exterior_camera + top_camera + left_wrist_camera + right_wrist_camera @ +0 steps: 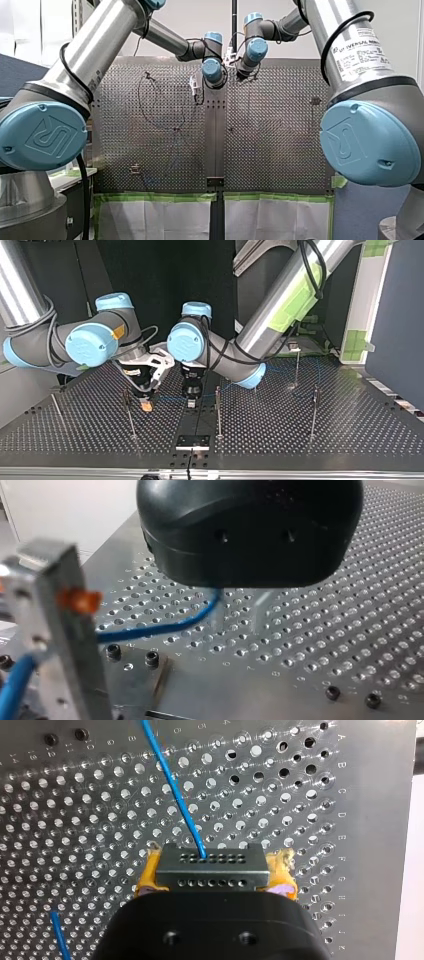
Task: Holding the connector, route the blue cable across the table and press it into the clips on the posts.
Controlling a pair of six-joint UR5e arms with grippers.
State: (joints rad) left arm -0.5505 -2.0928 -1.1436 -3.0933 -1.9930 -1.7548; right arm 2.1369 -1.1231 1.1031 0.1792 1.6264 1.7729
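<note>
In the right wrist view a grey connector (210, 867) with rows of small holes sits between yellow pads (148, 872); my right gripper (215, 870) is shut on it. The blue cable (172, 785) leaves the connector's top and runs away over the perforated table. In the top view my right gripper (145, 405) hangs low beside a thin post (129, 415), and my left gripper (191, 401) stands close by over the table's centre strip. In the left wrist view the blue cable (160, 627) runs in under my left gripper (237, 612), whose blurred metal fingers stand apart around it.
More thin posts stand on the table: one just past the centre strip (218, 410), two at the top view's right (314, 410) (297, 365), one at its left (56, 405). A black plate (192, 441) lies at the near edge. A grey upright piece (65, 630) stands beside my left gripper.
</note>
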